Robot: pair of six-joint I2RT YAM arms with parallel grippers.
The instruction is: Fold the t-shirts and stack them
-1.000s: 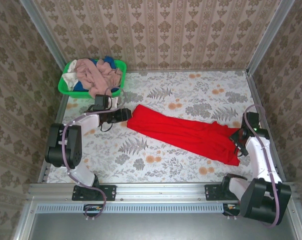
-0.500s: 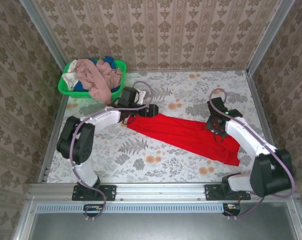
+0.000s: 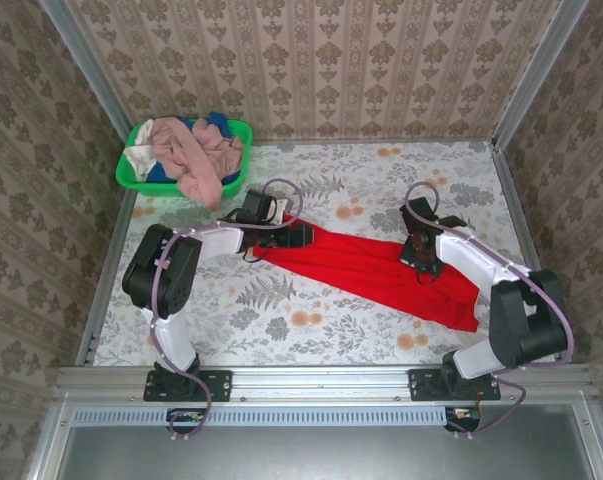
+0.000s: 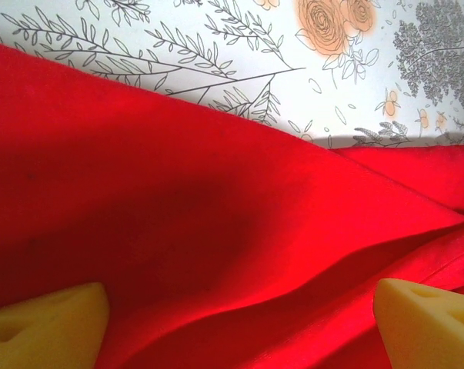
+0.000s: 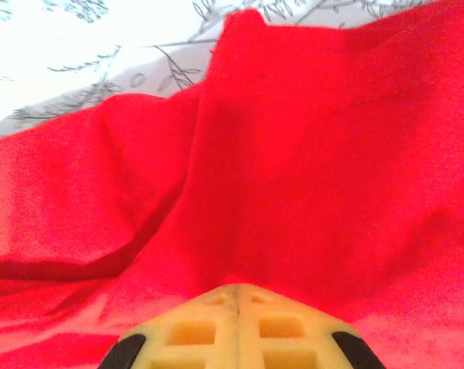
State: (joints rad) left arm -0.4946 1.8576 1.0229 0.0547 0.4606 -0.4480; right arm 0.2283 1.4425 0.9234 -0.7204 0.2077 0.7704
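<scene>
- The red t-shirt point(image 3: 371, 272) lies in a long crumpled band slantwise across the bench point(image 3: 281, 330), not yet spread or folded. The other t-shirts point(image 3: 196, 150), pink, blue and white, are heaped in the green basket point(image 3: 124, 176) at the far left corner.
- The left end effector point(image 3: 293, 235) sits at the band's far-left end, and the right end effector point(image 3: 421, 262) is on its middle-right stretch.
- From above we cannot judge either jaw gap. The left wrist view settles one: its fingertips point(image 4: 47, 323) stand spread wide with red cloth lying between them, and nothing is gripped.
- The right wrist view settles the other: the fingers point(image 5: 185, 334) are pressed together and a ridge of cloth runs up to the tips. We read this as an empty grip above the red t-shirt.
- The top view gives what the wrist views lack: the garment's whole outline and where each arm meets it.
- Risk: the pinch looks shallow, so a lift could let the fabric slip out.
- Risk: neither side is gripped. Pulling now would not flatten the band.
- Risk: closing the left jaws on this layered fold may catch several layers, so the shirt would open unevenly.
</scene>
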